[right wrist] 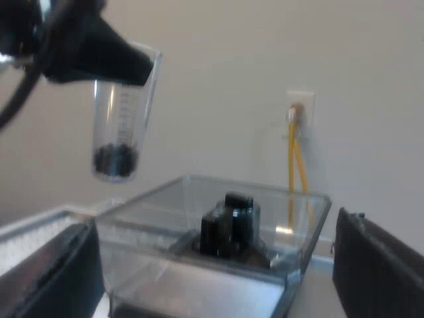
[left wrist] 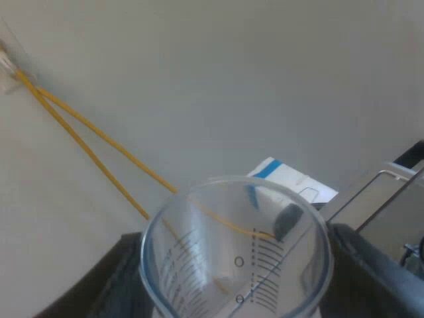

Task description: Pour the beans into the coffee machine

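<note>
Right wrist view: left gripper (right wrist: 129,66) jaws grip the measuring glass (right wrist: 122,119) near the bean hopper (right wrist: 265,189), right gripper (right wrist: 215,265) jaws wide; tipping early could scatter beans (right wrist: 116,159).

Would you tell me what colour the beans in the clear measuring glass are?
The beans look almost black, best in the right wrist view.

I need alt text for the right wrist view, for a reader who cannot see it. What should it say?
The left tool holds a glass, with dark beans at its bottom, in the air above the machine's clear hopper; nothing is poured yet. The right tool is open, one finger at each side of the hopper.
</note>
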You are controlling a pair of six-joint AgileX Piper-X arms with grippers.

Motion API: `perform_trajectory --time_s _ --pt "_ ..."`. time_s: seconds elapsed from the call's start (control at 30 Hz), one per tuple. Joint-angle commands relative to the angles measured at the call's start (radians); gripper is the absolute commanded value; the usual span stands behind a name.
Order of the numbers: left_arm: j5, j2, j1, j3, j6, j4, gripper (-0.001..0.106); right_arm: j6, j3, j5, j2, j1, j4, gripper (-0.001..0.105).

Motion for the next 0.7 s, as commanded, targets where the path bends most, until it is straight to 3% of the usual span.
perform_trajectory --time_s 0.03,0.27,0.33,0.4,0.63,0.7 --pt "-0.033 -0.011 -0.011 -0.011 0.112 -0.015 0.013 -0.002 -0.012 -0.009 -0.003 -0.006 -0.070 0.074" --pt "-0.118 -0.011 -0.082 -0.011 0.375 -0.027 0.013 -0.002 -0.012 -0.009 -0.003 -0.006 -0.066 0.074" --pt "-0.198 -0.008 -0.113 -0.011 0.494 -0.043 0.013 -0.002 -0.012 -0.009 -0.003 -0.006 -0.066 0.074" --pt "-0.219 -0.004 -0.127 -0.011 0.567 -0.064 0.013 -0.002 -0.012 -0.009 -0.003 -0.006 -0.068 0.074" --pt "-0.219 0.020 -0.158 -0.011 0.845 -0.078 0.013 0.003 -0.012 -0.009 -0.003 -0.006 -0.068 0.074" --pt "-0.219 0.023 -0.161 -0.011 0.871 -0.078 0.013 0.016 -0.012 -0.009 -0.003 -0.006 -0.068 0.074"
